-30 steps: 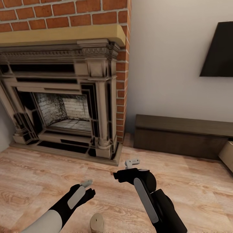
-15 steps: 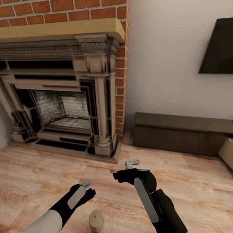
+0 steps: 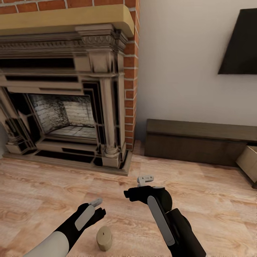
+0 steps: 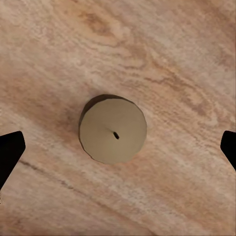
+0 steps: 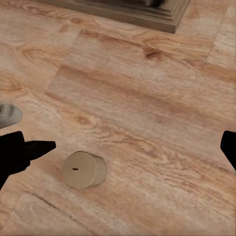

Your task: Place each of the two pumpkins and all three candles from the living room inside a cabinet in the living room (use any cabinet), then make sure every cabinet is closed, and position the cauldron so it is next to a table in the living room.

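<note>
So there's one candle (image 3: 104, 238) standing upright on the wood floor (image 3: 214, 200), right below the left pincer (image 4: 118, 147), whose fingers are spread wide with nothing in them. Right pincer (image 3: 137, 185) hovers nearby, also spread and empty. Cabinet (image 3: 200, 142) sits against the wall beside the fireplace (image 3: 67, 107).

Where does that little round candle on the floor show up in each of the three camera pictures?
Head view: candle near the bottom edge, just right of the left gripper.
Left wrist view: candle at the centre, seen from above.
Right wrist view: candle lower left.
Shared landmark: the wooden floor.
</note>
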